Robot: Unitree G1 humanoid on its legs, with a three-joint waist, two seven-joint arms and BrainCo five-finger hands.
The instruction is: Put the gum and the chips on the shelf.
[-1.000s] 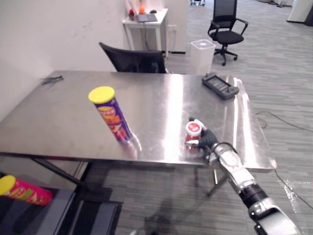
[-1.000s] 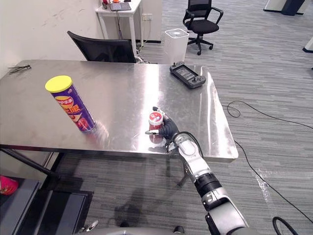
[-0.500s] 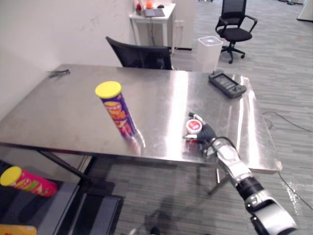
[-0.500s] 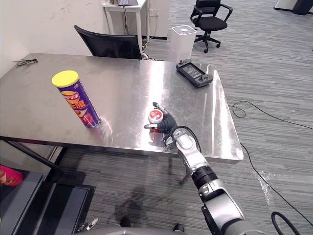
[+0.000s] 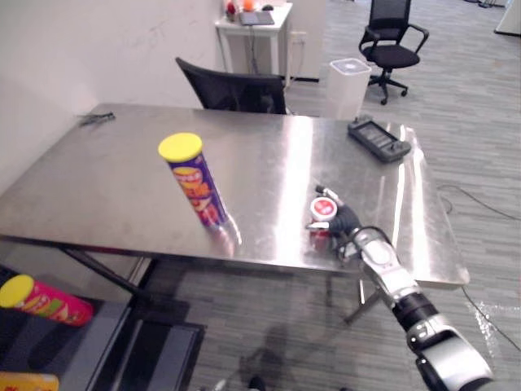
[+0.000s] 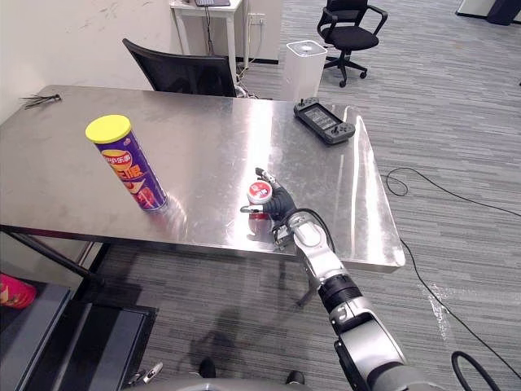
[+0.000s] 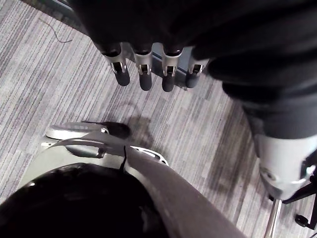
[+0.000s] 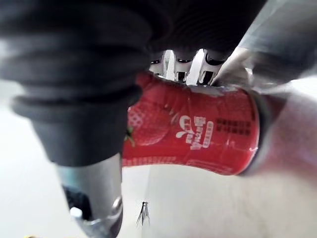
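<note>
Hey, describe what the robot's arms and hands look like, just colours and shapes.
The right arm is silver-grey cylindrical segments with a black band at a joint. The right robot hand has a dark ribbed cover over back and wrist. The left robot hand has the same cover, plus silver fingers with dark tips.

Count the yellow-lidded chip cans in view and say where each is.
2: a purple can standing on the metal table, a pink can standing on the low dark shelf, lower left. More may be hidden.

Right arm (image 6: 324, 267) stretches forward from the lower right; right robot hand (image 6: 279, 208) is open round the gum can (image 6: 260, 194); left robot hand (image 7: 143, 69) hangs down, fingers straight, relaxed.
</note>
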